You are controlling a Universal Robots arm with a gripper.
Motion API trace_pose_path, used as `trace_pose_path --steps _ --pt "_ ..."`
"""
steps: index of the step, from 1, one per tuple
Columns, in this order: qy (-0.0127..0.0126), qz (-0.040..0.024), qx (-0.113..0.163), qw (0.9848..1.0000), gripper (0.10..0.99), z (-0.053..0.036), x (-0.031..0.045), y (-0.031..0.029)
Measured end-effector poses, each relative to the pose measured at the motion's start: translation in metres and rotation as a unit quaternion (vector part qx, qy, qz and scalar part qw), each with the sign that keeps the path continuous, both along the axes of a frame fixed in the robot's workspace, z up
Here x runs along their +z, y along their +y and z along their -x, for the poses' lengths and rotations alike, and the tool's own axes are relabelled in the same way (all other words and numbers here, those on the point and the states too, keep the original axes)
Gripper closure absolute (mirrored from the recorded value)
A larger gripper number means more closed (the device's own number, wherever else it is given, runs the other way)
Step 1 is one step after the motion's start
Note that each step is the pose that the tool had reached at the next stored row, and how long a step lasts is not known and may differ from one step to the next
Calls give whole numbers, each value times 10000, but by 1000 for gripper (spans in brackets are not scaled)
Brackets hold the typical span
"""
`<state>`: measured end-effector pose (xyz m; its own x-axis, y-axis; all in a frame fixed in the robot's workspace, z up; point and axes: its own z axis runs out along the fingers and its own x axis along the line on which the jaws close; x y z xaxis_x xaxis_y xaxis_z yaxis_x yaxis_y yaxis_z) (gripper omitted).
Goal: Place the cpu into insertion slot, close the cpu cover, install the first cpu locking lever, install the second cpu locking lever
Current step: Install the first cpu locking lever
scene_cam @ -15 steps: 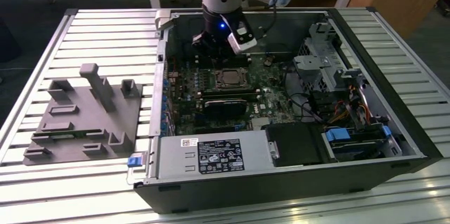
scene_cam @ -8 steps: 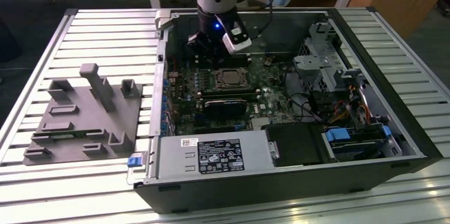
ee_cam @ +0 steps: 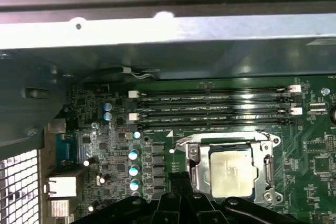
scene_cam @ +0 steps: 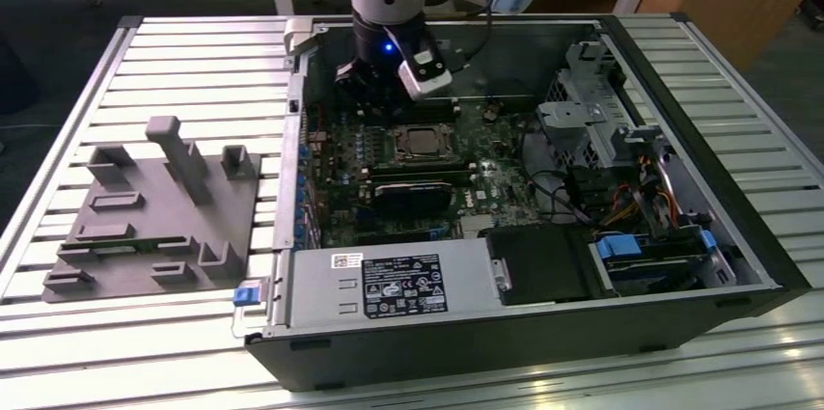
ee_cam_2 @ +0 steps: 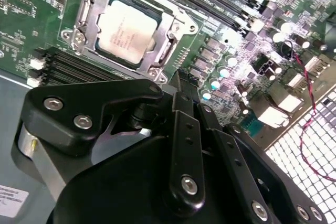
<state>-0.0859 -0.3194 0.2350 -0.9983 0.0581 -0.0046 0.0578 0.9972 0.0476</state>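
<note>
The cpu (ee_cam_2: 127,30) lies flat in the insertion slot (ee_cam_2: 169,51), its dull silver top facing up; it also appears as cpu (ee_cam: 231,174) and cpu (scene_cam: 419,145). The cpu cover (ee_cam_2: 92,19), a silver frame, lies down around the chip, and in the first wrist view this cover (ee_cam: 268,166) frames it on all sides. A thin wire lever (ee_cam: 226,136) runs along one edge of the frame. My gripper (ee_cam_2: 178,85) hovers just beside the socket with its black fingers (ee_cam: 173,182) together and nothing between them. In the exterior view the gripper (scene_cam: 370,106) hangs inside the case, just behind the socket.
Long black memory slots (ee_cam: 210,108) run beside the socket. A black card (scene_cam: 412,200) sits in front of it. The power supply (scene_cam: 386,285), drive cage (scene_cam: 605,130) and case walls (scene_cam: 296,140) hem in the board. A grey fixture block (scene_cam: 154,207) rests on the exterior view's left.
</note>
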Motion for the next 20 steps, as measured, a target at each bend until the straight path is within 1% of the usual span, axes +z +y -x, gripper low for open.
trace_pose_path --steps 2,3,4,8,11,13,14,20 --pt "1 -8 0 10000 980 11 0 0" --pt "1 -36 1 10000 980 12 0 0" --pt "1 -85 1 10000 980 13 0 0" --pt "1 -322 0 9995 980 15 0 0" --pt "0 -467 0 9989 980 16 0 -1" --pt "0 -550 0 9985 980 17 0 -1" --pt "0 -566 0 9984 980 17 0 -1" --pt "1 -604 0 9982 980 23 -3 -1"
